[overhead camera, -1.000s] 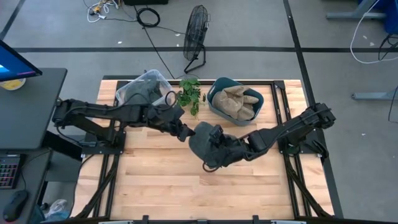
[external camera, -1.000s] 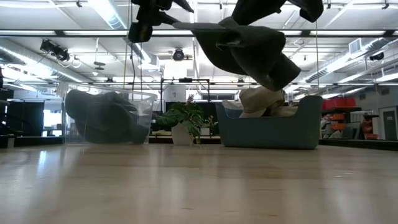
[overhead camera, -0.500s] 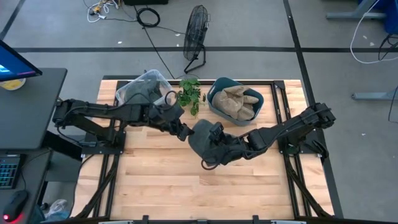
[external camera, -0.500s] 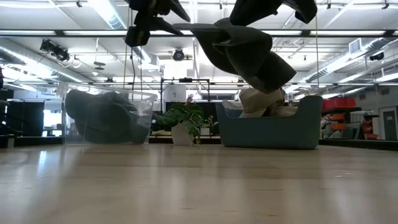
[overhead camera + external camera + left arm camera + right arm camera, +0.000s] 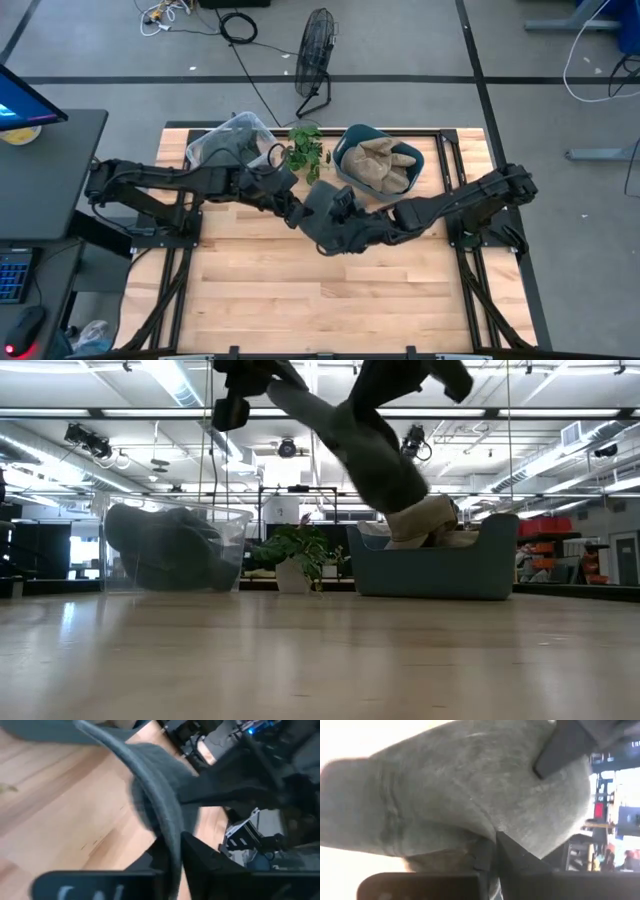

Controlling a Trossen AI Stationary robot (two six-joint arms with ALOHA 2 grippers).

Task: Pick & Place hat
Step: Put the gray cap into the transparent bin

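A dark grey hat hangs in the air between my two grippers, over the middle of the table; the low view shows the hat well clear of the wood, slanting down toward the right. My left gripper reaches in from the left and is shut on it. My right gripper comes from the right and is shut on it too. In the left wrist view the hat runs away from the fingers as a curved grey band. My left gripper pinches the hat's brim edge between its two fingers, coming from the table's left. The hat is lifted clear and stretches away from the fingers toward the other arm. My right gripper pinches a fold of the hat's grey felt between its two fingers, coming from the table's right. Which part of the hat this is, I cannot tell. The hat bulges out beyond the fingers, clear of the table.
A clear bin with dark hats stands at the far left of the table. A blue bin with tan hats stands at the far right, and a small potted plant is between them. Bare wood lies nearer.
My right gripper has moved left and toward the far edge, closer to my left gripper, carrying the hat with it. The hat has turned: in the low view it was a broad bunched shape and now hangs as a narrower band slanting down to the right. My right gripper stays shut; my left has closed from partly open.
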